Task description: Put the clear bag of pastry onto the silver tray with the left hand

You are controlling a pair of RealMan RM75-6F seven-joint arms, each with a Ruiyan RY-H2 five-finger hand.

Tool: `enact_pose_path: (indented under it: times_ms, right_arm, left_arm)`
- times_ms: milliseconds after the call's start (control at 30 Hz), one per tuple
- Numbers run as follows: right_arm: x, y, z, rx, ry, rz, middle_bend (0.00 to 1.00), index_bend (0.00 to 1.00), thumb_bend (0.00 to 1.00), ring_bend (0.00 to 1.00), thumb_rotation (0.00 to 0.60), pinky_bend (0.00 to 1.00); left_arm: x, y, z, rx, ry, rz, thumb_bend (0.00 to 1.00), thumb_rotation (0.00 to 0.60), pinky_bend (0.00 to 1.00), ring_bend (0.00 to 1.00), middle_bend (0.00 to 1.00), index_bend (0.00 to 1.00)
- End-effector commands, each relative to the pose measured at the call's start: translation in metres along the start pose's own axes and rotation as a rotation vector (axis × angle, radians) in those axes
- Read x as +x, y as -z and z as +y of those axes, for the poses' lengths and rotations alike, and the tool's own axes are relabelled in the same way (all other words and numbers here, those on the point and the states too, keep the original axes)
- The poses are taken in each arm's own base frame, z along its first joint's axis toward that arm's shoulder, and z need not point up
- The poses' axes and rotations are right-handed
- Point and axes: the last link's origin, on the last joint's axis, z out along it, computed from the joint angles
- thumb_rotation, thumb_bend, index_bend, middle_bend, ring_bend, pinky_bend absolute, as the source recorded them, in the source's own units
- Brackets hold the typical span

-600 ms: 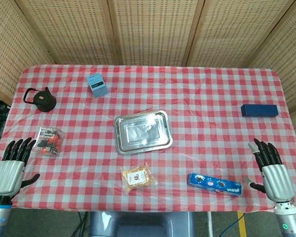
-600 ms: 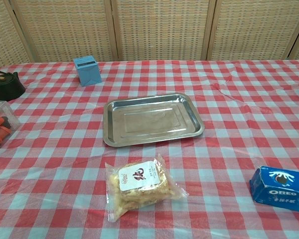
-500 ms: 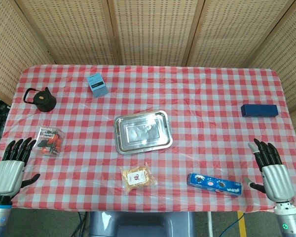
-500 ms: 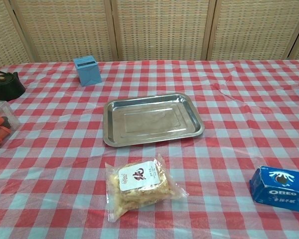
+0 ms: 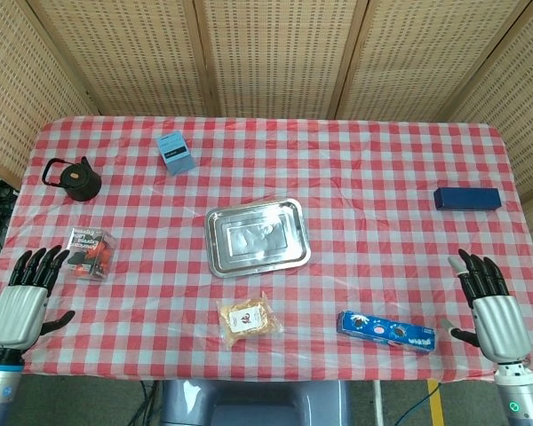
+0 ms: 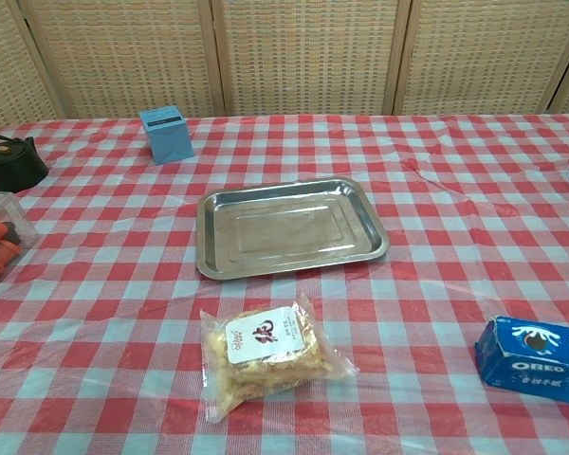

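Red-and-white checked tablecloth (image 5: 373,186) before woven cane screen panels (image 5: 275,53). Clear bag of pastry (image 5: 247,320) flat at six o'clock of the empty silver tray (image 5: 256,236), just apart. Left hand (image 5: 22,297) and right hand (image 5: 489,302) at near corners, fingers spread, holding nothing; both outside the chest view.

red-white checked tablecloth (image 6: 104,313), silver tray (image 6: 289,230), possibly black kettle (image 5: 74,178)

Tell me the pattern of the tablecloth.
Red-and-white check; the tablecloth shows best in the head view.
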Motion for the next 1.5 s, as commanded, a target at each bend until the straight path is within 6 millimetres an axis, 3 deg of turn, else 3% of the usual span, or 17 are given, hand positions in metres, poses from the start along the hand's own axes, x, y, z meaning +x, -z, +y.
enact_pose_path:
  times_ms: [33, 300, 800, 1133, 1500]
  right_arm:
    - [0.0, 0.0, 0.0, -0.002, 0.007, 0.005, 0.0, 0.0, 0.06, 0.0, 0.6, 0.0]
    - [0.003, -0.001, 0.002, -0.027, 0.004, 0.013, 0.0, 0.01, 0.06, 0.0, 0.6, 0.0]
    - [0.014, -0.001, 0.012, -0.06, -0.03, 0.042, 0.0, 0.02, 0.06, 0.0, 0.6, 0.0]
    - [0.018, -0.001, 0.017, -0.076, -0.051, 0.053, 0.0, 0.03, 0.06, 0.0, 0.6, 0.0]
    - [0.02, -0.003, 0.023, -0.096, -0.067, 0.054, 0.0, 0.03, 0.06, 0.0, 0.6, 0.0]
  left_arm:
    - [0.005, -0.01, 0.015, -0.141, 0.032, 0.008, 0.05, 0.6, 0.0, 0.0, 0.0, 0.0]
    - [0.01, -0.04, 0.069, -0.465, -0.074, -0.017, 0.05, 0.6, 0.0, 0.0, 0.0, 0.0]
    - [-0.011, -0.076, 0.162, -0.717, -0.226, -0.194, 0.07, 0.6, 0.0, 0.0, 0.0, 0.0]
    - [-0.013, -0.088, 0.191, -0.767, -0.272, -0.254, 0.07, 0.6, 0.0, 0.0, 0.0, 0.0]
    - [-0.033, -0.104, 0.23, -0.822, -0.366, -0.316, 0.07, 0.6, 0.0, 0.0, 0.0, 0.0]
